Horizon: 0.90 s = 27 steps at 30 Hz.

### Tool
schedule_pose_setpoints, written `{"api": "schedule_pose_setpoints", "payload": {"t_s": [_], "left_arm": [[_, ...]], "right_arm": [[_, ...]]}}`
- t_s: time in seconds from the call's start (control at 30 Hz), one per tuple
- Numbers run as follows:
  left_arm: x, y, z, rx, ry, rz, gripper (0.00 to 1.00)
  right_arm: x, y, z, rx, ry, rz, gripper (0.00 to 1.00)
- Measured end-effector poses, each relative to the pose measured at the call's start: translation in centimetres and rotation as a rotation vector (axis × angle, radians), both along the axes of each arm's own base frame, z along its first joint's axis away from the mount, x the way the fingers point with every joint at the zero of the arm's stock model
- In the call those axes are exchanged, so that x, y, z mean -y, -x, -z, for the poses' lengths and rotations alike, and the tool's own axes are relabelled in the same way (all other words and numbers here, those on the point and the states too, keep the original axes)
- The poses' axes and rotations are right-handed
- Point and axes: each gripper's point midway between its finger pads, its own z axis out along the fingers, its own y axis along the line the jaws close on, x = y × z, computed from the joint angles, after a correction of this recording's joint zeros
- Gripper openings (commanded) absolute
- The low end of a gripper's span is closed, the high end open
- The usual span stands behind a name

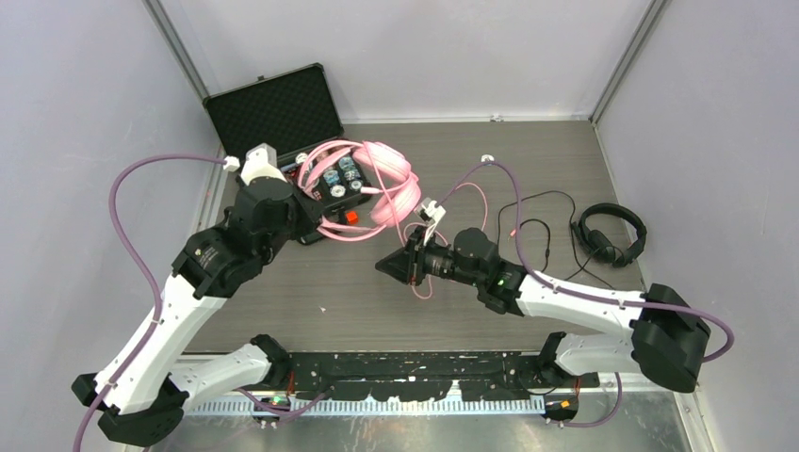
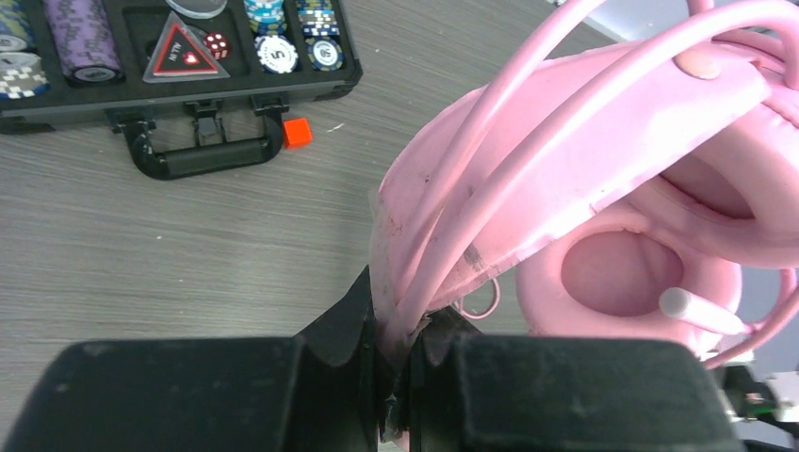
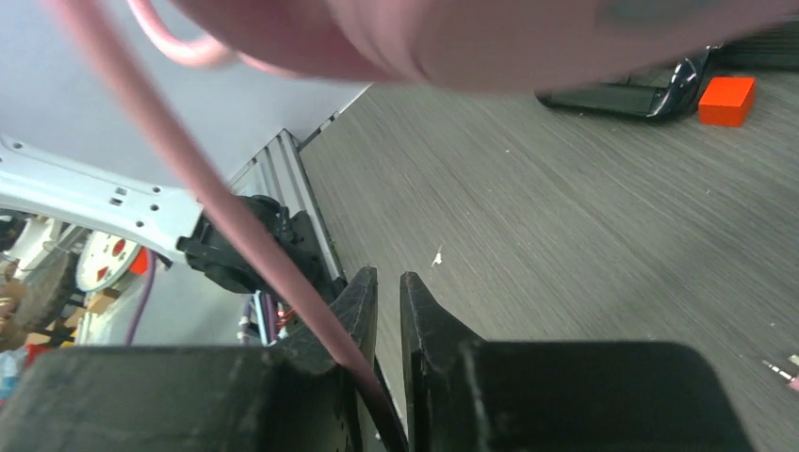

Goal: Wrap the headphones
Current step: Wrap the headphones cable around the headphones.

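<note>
The pink headphones [image 1: 391, 184] hang well above the table beside the open case, with several turns of pink cable [image 2: 528, 122] lying over the headband. My left gripper [image 2: 407, 325] is shut on the headband's edge and the cable strands there; in the top view it [image 1: 316, 215] sits at the headset's left. My right gripper [image 3: 388, 282] is just below and right of the headset [image 3: 471, 38]. Its jaws stand narrow, and the pink cable [image 3: 217, 207] slants across one finger into the gap near its base. The black headphones [image 1: 611, 235] lie at the far right with their thin black cable [image 1: 528, 226] loose.
An open black case [image 1: 273, 108] of poker chips [image 2: 283, 52] lies at the back left, handle toward the table's middle. A small orange cube [image 1: 350, 217] sits by that handle. Grey walls close in the left, right and back sides.
</note>
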Motion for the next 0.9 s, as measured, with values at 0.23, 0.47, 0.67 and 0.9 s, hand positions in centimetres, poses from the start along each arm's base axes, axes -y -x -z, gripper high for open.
{"api": "schedule_pose_setpoints", "payload": {"t_s": [0.23, 0.47, 0.67, 0.9], "left_arm": [[0.9, -0.3, -1.0, 0.019, 0.077, 0.004, 0.0], [1.0, -0.2, -1.2, 0.022, 0.098, 0.001, 0.0], [1.2, -0.1, -1.3, 0.021, 0.11, 0.009, 0.0], [1.8, -0.2, -2.0, 0.052, 0.147, 0.03, 0.0]], "right_arm": [[-0.3, -0.7, 2.5, 0.075, -0.026, 0.015, 0.23], [-0.3, -0.8, 3.5, 0.11, -0.073, 0.021, 0.23], [-0.3, -0.7, 4.3, 0.127, -0.102, 0.02, 0.03], [-1.0, -0.6, 5.0, 0.116, -0.126, -0.006, 0.01]]}}
